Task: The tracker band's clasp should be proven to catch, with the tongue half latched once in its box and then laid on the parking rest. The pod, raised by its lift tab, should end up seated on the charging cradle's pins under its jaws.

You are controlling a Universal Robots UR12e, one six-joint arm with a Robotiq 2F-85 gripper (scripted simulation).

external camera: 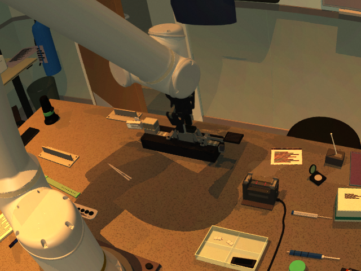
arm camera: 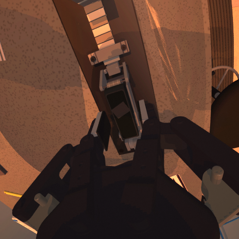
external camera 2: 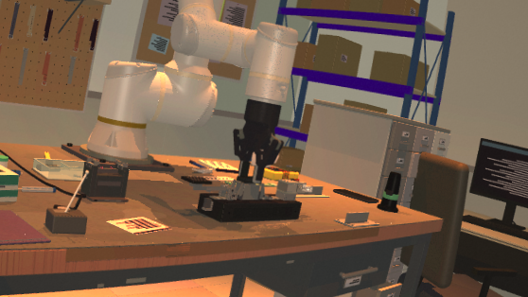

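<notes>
The tracker pod sits in its frame on the long dark fixture block, with the linked band running away from it along the block. My gripper stands low over the pod's near end, open, with one finger on each side of the pod and nothing held. The charging cradle stands apart on the table to the right, its cable trailing toward the table edge. From the second side camera the gripper reaches down onto the fixture.
The robot's own base and arm fill the left foreground. A clear divided tray lies near the front edge. Tweezers, a white bracket, a printed card and a small stand with a rod lie around the fixture.
</notes>
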